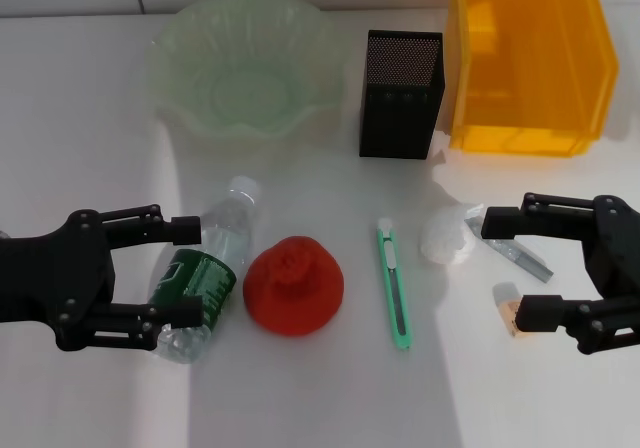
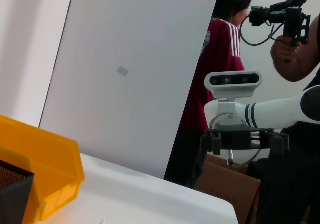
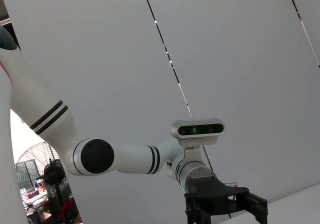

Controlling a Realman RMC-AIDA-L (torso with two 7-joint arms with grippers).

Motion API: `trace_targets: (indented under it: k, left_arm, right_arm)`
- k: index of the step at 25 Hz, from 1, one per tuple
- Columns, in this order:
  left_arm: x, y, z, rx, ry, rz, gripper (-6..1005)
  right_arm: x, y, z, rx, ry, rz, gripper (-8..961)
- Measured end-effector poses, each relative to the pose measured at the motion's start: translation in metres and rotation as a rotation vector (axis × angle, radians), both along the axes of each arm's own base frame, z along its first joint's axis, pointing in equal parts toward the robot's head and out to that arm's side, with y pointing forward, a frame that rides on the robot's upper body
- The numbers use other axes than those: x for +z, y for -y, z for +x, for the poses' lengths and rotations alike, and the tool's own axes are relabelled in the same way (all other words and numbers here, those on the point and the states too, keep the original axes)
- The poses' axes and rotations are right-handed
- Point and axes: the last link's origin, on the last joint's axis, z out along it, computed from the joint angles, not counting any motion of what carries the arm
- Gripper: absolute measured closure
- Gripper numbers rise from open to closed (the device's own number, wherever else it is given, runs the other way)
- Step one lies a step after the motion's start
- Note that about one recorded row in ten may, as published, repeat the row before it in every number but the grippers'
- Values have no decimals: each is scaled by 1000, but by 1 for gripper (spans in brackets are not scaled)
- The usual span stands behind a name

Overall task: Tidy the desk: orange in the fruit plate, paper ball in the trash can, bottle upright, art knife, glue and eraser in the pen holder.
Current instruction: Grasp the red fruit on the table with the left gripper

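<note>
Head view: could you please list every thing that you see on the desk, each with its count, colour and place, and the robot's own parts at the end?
fruit plate: one, pale green, far left.
pen holder: one, black mesh, far centre, upright.
trash can: one, orange-yellow bin, far right.
bottle: one, clear with green label, lying down at near left.
orange: one, red-orange, right of the bottle.
art knife: one, green, centre, lying flat.
paper ball: one, white, right of the knife.
glue: one, grey stick, partly under the right gripper.
eraser: one, pale, near right.
left gripper: one, black, fingers open well above the bottle.
right gripper: one, black, fingers open above the glue and eraser.
</note>
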Motion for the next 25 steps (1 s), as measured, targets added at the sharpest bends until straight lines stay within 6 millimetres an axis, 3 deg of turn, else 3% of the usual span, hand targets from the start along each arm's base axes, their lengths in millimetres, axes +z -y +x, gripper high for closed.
trace_targets:
  k: [17, 25]
  left_arm:
    - [-1, -3, 3, -9, 1, 0, 155]
    - [-20, -37, 32, -63, -88, 0, 153]
  right_arm:
    - [0, 3, 3, -20, -6, 5, 131]
    - [4, 17, 24, -114, -1, 54, 136]
